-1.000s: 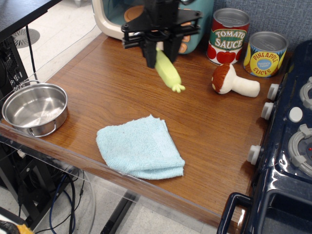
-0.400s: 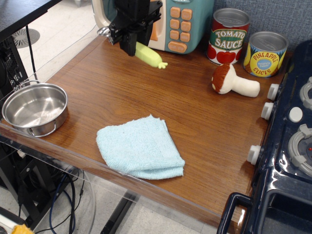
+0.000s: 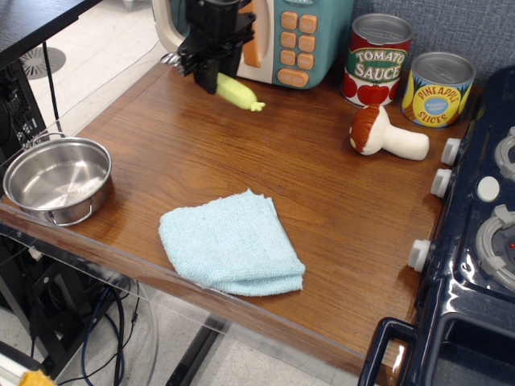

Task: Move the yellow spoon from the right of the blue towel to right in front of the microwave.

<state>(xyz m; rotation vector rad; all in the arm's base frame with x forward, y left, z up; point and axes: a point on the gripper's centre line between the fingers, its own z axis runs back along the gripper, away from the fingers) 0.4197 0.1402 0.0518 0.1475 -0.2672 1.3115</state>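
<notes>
The yellow spoon (image 3: 239, 92) has its pale yellow-green handle sticking out to the right, frilled end low over the wood; its metal bowl shows just left of the gripper. My black gripper (image 3: 209, 74) is shut on the spoon, just in front of the microwave (image 3: 302, 40), which has a cream body, teal front, orange handle and orange buttons. I cannot tell whether the spoon touches the table. The blue towel (image 3: 232, 241) lies folded near the front edge, far from the gripper.
A steel pot (image 3: 56, 178) sits at the left front edge. A tomato sauce can (image 3: 376, 60), a pineapple can (image 3: 437, 88) and a plush mushroom (image 3: 385, 133) stand at the back right. A dark blue toy stove (image 3: 475, 241) fills the right side.
My gripper has carried the spoon left and back, from the microwave's button side to in front of its door, and lowered it. The handle now lies flatter.
</notes>
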